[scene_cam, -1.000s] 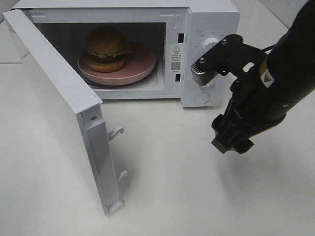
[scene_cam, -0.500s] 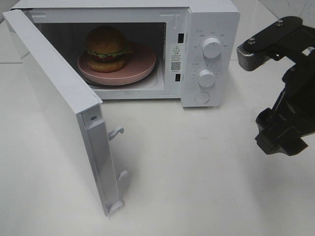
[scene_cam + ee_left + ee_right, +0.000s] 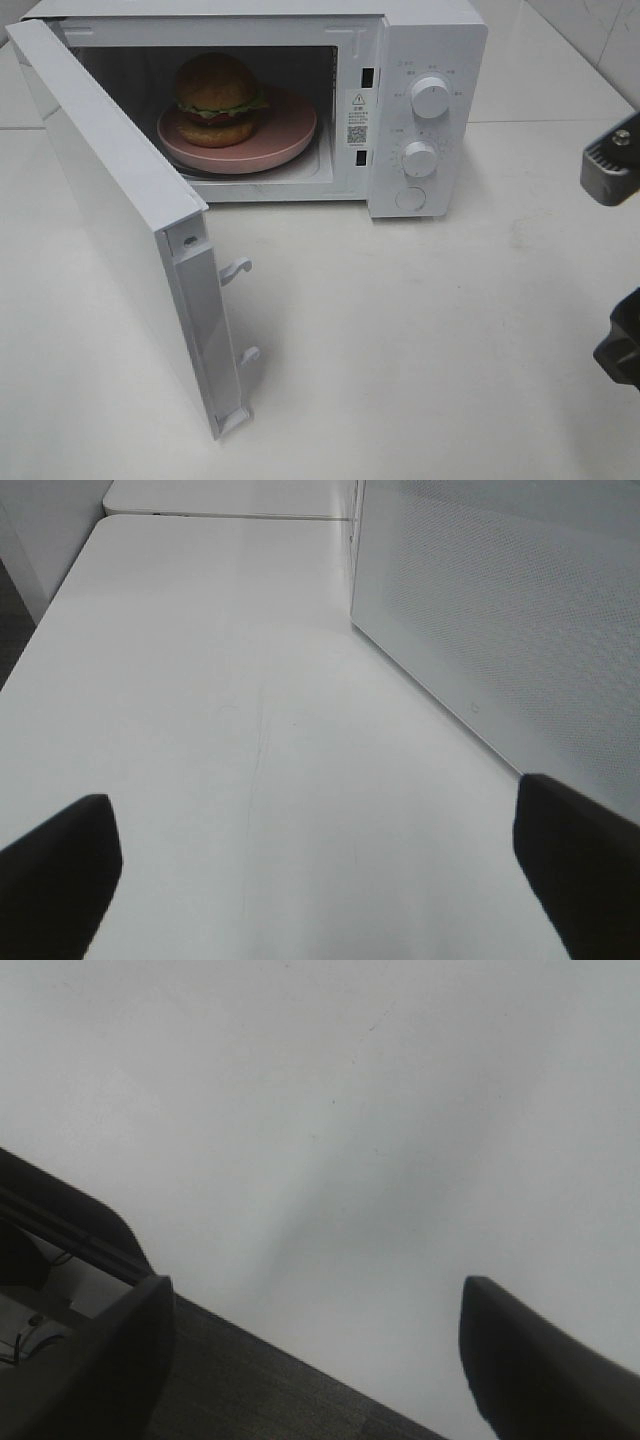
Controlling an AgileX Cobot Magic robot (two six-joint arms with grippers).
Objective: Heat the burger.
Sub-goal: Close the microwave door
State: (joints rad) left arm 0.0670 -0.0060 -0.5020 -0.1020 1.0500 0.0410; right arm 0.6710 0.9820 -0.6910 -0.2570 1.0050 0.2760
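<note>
The burger (image 3: 218,98), with its golden bun, green lettuce and red filling, sits on a round pink plate (image 3: 288,132) inside the white microwave (image 3: 430,40). The microwave's door (image 3: 120,215) stands wide open to the left. My right gripper (image 3: 620,255) shows only at the right edge of the exterior view, far from the microwave. In the right wrist view my right gripper (image 3: 320,1360) is open, with nothing between its fingers (image 3: 110,1360). In the left wrist view my left gripper (image 3: 315,880) is open and empty over the white table, beside the door's outer face (image 3: 500,610).
Two dials (image 3: 430,97) and a round button (image 3: 410,199) are on the microwave's right-hand panel. Door latches (image 3: 236,269) stick out from the door's edge. The right wrist view shows the white table's edge (image 3: 300,1345) and dark floor beyond it.
My right arm has drawn back to the right, from in front of the microwave's dials to the edge of the exterior view. The burger, plate and door have not moved.
</note>
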